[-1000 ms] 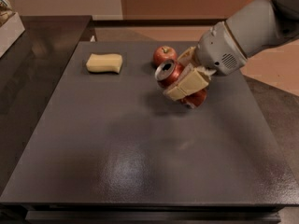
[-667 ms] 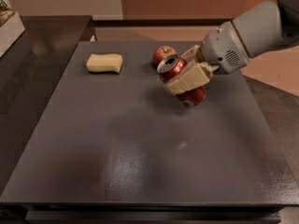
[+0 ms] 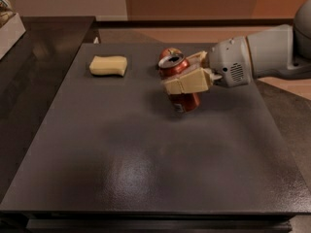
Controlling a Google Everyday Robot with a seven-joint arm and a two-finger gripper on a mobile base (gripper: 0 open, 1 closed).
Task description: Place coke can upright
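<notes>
So the job looks partway done here. The tool [image 3: 178, 75] comes in from the right of the frame and its two beige fingers are clamped around the middle of the coke can [image 3: 186, 102], one across the front and one behind. The can sits just right of centre, in the upper half of the frame, over the dark desk [image 3: 146, 169].

It's not upright yet. The can is tilted, with the silver top leaning toward the upper left and the bottom end pointing down at the desk. The bottom is either resting on the surface or hanging just above it, and it's hard to say which. What's left, as far as anyone could guess: straighten it the rest of the way, get the base flat on the desk, let go, and pull away without tipping it.

The can itself is red with silver ends. The top rim and opening face the camera, and a bit of white print shows low on the side.

A red apple [image 3: 169, 51] peeks out right behind the can's top, so that's close quarters. A yellow block [image 3: 108, 65] lies well apart, toward the upper left.
</notes>
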